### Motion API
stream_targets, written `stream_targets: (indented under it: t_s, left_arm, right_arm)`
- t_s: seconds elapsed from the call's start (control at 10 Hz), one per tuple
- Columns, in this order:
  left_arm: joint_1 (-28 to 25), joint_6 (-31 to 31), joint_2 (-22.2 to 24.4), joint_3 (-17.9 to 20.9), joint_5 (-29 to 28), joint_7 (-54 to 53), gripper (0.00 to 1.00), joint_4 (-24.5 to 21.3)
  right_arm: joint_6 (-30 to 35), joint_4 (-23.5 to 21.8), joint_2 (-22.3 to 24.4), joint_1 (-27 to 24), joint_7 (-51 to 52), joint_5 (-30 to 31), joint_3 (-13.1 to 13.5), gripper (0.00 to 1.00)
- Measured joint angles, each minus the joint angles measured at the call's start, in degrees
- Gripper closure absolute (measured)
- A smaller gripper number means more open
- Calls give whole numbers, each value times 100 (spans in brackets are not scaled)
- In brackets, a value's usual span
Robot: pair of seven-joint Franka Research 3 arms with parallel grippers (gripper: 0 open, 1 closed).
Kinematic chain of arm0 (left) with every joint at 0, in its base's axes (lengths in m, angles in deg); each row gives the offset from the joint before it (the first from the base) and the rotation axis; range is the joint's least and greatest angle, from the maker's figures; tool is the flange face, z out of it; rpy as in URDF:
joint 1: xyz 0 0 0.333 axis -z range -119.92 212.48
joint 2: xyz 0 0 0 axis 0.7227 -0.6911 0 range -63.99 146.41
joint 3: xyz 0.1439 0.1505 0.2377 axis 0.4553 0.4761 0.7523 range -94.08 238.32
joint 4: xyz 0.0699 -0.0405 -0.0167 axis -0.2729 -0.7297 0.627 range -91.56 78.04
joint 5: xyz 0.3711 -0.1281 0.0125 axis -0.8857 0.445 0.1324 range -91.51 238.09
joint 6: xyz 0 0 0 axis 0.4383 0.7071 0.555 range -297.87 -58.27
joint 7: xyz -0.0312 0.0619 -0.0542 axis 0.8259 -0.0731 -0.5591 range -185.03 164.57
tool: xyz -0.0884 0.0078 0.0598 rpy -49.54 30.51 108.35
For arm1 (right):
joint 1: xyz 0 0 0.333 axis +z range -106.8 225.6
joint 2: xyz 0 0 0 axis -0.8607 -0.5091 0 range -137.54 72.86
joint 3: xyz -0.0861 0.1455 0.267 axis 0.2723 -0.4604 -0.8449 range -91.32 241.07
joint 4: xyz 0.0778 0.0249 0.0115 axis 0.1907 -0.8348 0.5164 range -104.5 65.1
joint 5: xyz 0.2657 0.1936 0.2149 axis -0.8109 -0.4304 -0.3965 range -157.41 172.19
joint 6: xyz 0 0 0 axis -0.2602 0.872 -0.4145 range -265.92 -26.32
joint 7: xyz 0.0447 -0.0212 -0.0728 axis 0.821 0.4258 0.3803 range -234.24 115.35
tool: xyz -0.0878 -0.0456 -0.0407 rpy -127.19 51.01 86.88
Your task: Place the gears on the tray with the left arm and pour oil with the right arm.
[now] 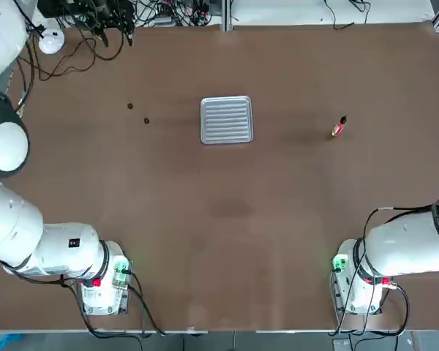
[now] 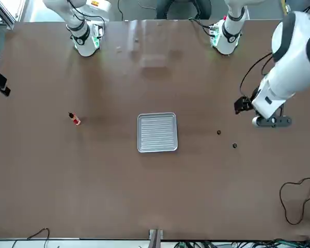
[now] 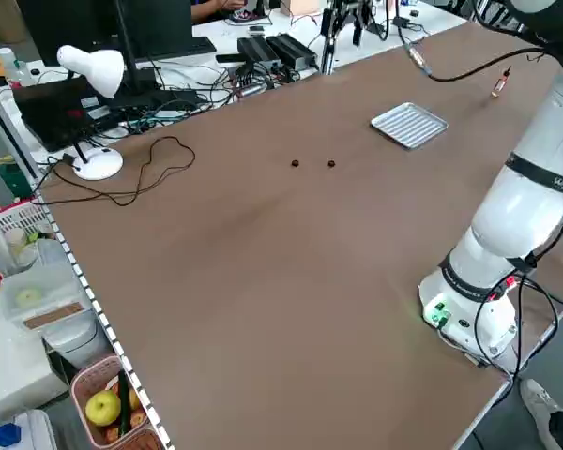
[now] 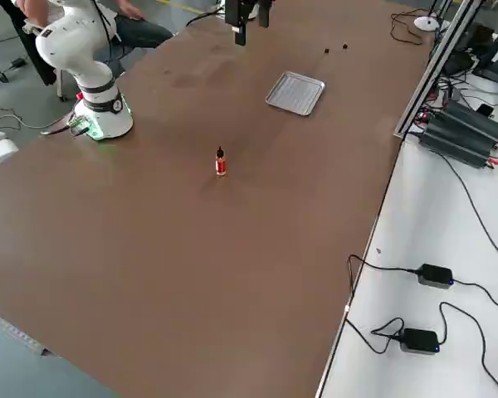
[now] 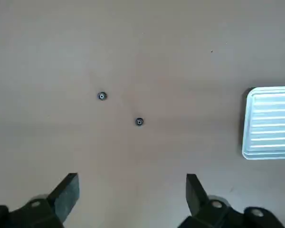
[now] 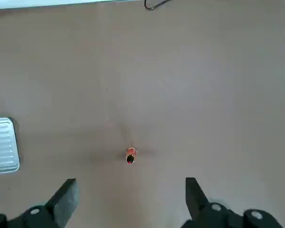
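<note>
Your left gripper [image 5: 133, 199] was spread and empty above the table's left side; your right gripper [image 6: 132, 202], likewise, at its right. The two gears [image 1: 130, 106] [image 1: 146, 121] lay left of the tray [image 1: 227, 120] — likely hard, slippery, best pinched by their rims. The oil [image 4: 221, 162] stood right of it — light, probably squeezable; grip mid-body.

bright, soft shadows, pale glare on tabletop [image 2: 93, 181]

open brown tabletop [image 1: 227, 219] before the tray [image 1: 227, 120], upright oil bottle [image 4: 221, 162] obstructing beside it, cables [image 1: 66, 62] at far left
</note>
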Motion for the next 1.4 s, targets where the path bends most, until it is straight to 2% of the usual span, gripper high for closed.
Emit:
stream_targets:
  t_s: [0.4, 0.6, 0.8, 1.0, 1.2, 1.4]
  left_arm:
    - [7, -1324, -74, -123, -110, 318, 1, -1307]
    - [31, -1612, -312, -148, -557, 737, 1, -1523]
    - [65, -2368, -512, -154, -654, 888, 1, -1873]
    - [64, -3107, -682, -152, -655, 898, 1, -2339]
    - [60, -3444, -923, -149, -655, 924, 1, -2484]
    - [64, -3632, -1223, -151, -685, 970, 1, -2495]
  right_arm:
    - [62, -81, -121, -90, 803, -102, 25, 0]
    - [58, -131, -213, -302, 1492, -481, 48, 0]
    - [51, -167, -281, -589, 2070, -785, 70, 0]
    - [-83, -270, -333, -1032, 2685, -1431, 80, 0]
    - [-439, -318, -561, -1563, 3670, -1813, 91, 0]
    - [-572, -387, -702, -1661, 4449, -2000, 86, 0]
